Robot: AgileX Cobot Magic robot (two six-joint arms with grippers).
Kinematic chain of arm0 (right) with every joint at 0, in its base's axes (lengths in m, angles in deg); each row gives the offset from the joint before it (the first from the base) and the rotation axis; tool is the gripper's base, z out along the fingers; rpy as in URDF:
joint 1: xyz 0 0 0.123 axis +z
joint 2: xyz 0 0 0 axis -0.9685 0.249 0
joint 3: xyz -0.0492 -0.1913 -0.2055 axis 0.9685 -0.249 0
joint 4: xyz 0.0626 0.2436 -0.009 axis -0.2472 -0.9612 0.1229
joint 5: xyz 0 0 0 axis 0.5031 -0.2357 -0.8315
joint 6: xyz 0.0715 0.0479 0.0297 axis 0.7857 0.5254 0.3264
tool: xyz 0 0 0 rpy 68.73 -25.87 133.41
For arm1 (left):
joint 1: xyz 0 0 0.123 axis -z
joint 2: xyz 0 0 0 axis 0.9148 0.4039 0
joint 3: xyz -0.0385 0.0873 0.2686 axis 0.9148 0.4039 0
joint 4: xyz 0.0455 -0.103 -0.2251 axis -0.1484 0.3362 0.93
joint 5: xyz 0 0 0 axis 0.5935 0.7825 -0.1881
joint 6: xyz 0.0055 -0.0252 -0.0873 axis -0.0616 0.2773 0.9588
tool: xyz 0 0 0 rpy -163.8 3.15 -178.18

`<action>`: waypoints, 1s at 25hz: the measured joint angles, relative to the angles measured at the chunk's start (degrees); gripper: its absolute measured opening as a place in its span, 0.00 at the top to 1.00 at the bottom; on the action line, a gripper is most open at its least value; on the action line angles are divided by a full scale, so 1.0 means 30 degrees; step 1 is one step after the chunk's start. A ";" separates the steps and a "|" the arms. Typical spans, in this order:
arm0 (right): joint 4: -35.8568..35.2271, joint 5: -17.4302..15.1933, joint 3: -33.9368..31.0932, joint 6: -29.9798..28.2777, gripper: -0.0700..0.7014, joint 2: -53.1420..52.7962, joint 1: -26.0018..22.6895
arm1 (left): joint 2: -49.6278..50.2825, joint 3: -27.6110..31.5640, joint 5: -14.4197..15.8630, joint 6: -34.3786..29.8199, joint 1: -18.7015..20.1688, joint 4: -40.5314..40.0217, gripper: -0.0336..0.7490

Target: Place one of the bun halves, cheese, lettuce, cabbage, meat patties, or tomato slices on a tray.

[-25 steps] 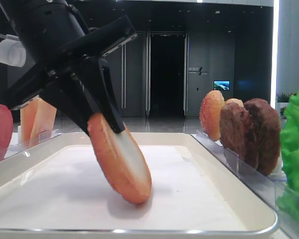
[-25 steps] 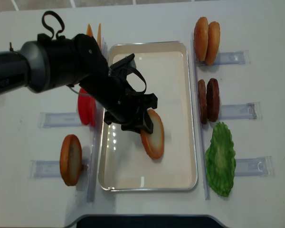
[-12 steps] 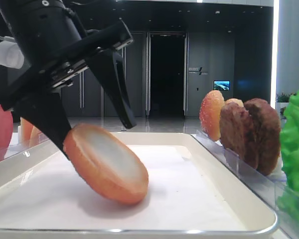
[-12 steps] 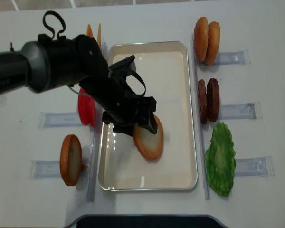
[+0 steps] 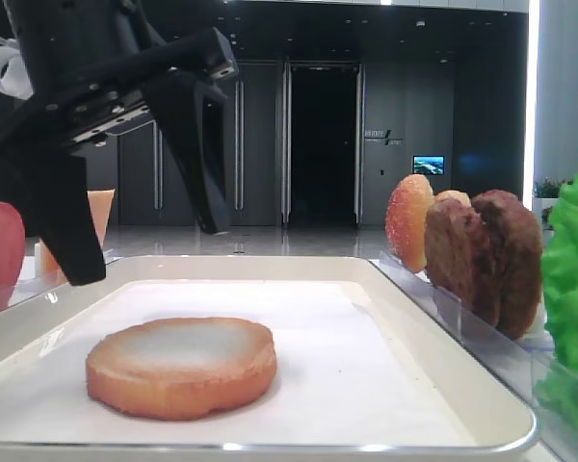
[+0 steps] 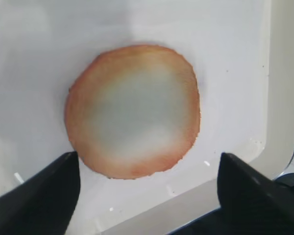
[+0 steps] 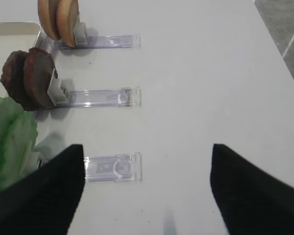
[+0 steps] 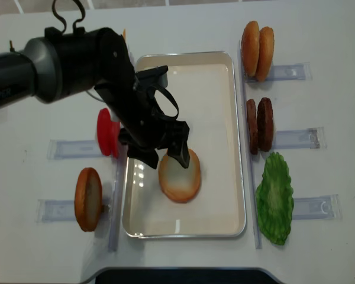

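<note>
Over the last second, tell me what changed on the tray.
The left tool opened and let go of the bun half, which tipped from standing on edge to lying flat, pale face up, on the tray. The tool has lifted clear above it. Patties, lettuce and the other buns stayed put.

The lettuce [image 5: 573,308] is cropped at the right edge, and the cheese [image 5: 94,217] is half hidden behind the left gripper [image 5: 140,192].

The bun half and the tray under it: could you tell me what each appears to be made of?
Bun half: probably moulded foam or plastic, matte, with a uniform golden rim and smooth pale face.
Tray: cream plastic or enamelled metal, its glossy rim catching highlights; its bare floor looks smooth and glossy.
</note>
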 joint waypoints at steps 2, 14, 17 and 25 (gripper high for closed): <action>0.0000 0.0000 0.0000 0.0000 0.22 0.0000 0.0000 | 0.0000 -0.0388 0.0747 0.0229 0.0000 -0.0612 0.10; 0.0000 0.0000 0.0000 0.0000 0.22 0.0000 0.0000 | -0.0108 -0.3199 0.6002 0.1568 0.0000 -0.4244 0.10; 0.0000 0.0000 0.0000 0.0000 0.22 0.0000 0.0000 | -0.0479 -0.3585 0.6389 0.2129 0.0000 -0.5249 0.10; 0.0000 0.0000 0.0000 0.0000 0.22 0.0000 0.0000 | -0.1414 -0.3723 0.6602 0.2761 0.0000 -0.6541 0.11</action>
